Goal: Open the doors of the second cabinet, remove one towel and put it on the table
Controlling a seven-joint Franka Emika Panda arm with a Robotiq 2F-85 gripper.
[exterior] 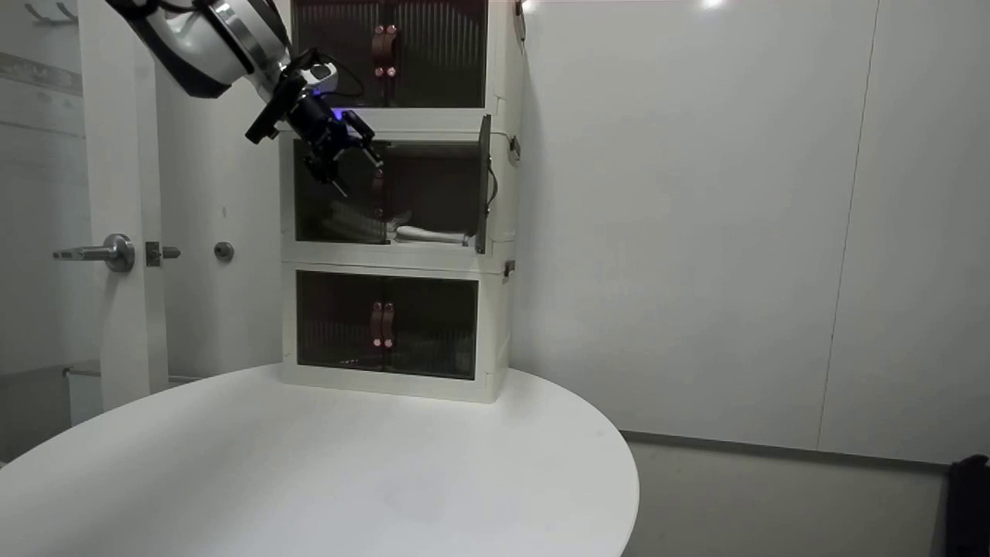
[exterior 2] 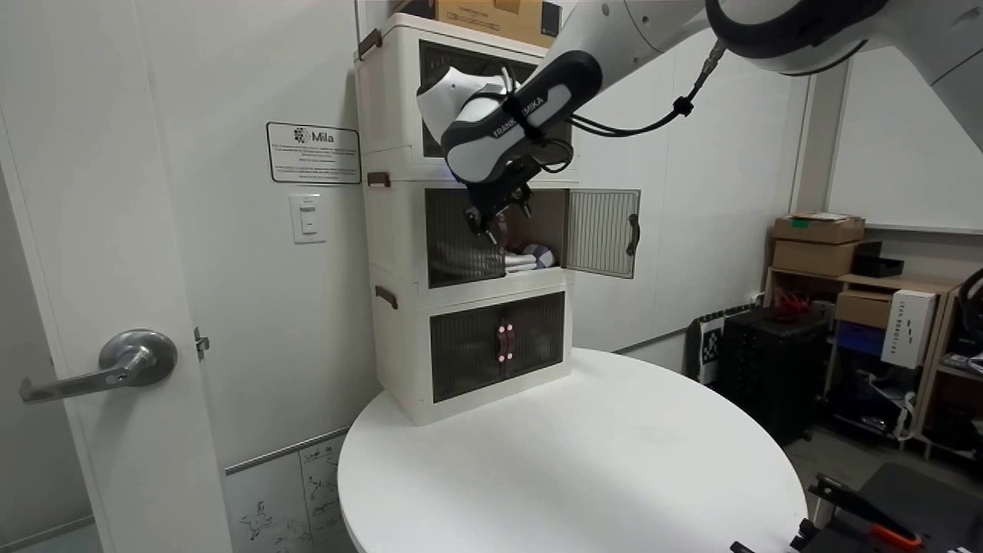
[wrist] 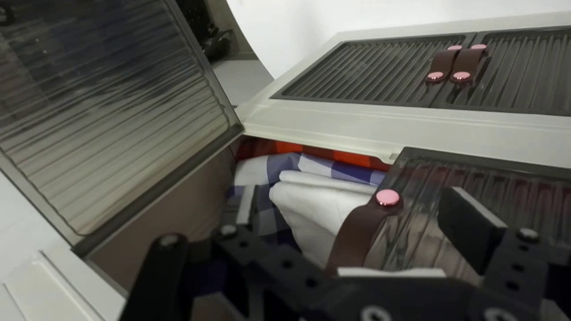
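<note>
I saw three cabinets (exterior: 387, 255) stacked on one table (exterior 2: 584, 461) — the second cabinet (exterior 2: 395, 234) had two doors (wrist: 113, 116), one swung open and one closed. My gripper (exterior: 360, 176) hung in front of the closed one, its two fingers (wrist: 468, 232) spread wide, holding nothing. Inside that cabinet lay the folded white towel (wrist: 319, 200) — near it, one blue-checked cloth (wrist: 281, 165) and one red cloth (wrist: 285, 146).
</note>
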